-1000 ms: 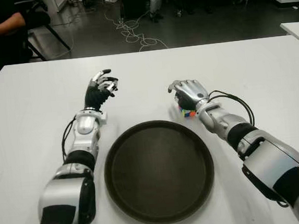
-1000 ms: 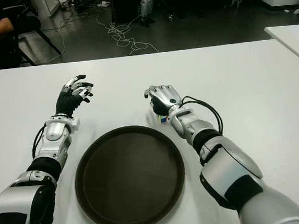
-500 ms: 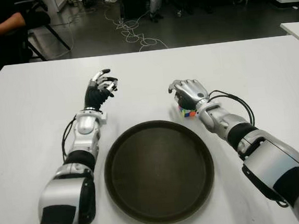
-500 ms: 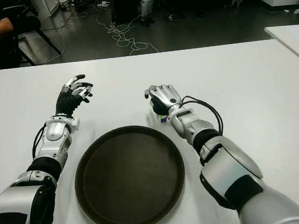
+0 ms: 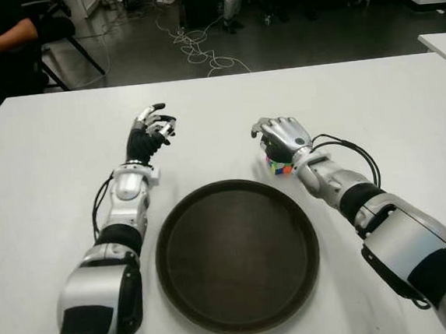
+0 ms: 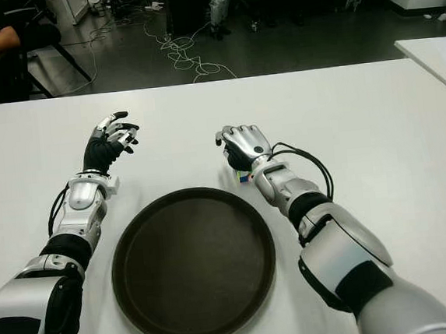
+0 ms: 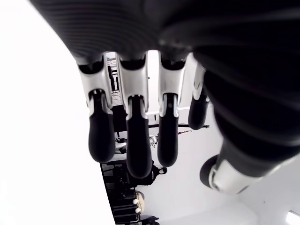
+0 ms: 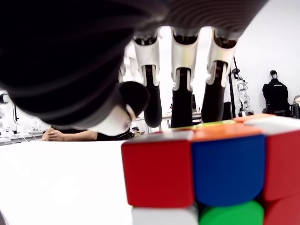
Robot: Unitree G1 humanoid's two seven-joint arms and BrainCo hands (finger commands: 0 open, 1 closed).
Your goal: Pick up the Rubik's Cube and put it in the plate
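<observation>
Fingers of the left robot hand (image 5: 149, 128) hang relaxed and empty at centre left, above the table beyond the bare plate (image 5: 237, 254). Right of centre, the right robot hand (image 5: 281, 138) arches over the cube (image 8: 206, 176) on the tabletop (image 5: 44, 175), fingers not yet closed, so grasp, lift and placing all remain.

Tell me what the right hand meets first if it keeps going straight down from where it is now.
Likely the Rubik's Cube: the right hand hovers over it, fingers spread above its top, apparently not yet gripping. The white table lies beneath.
</observation>
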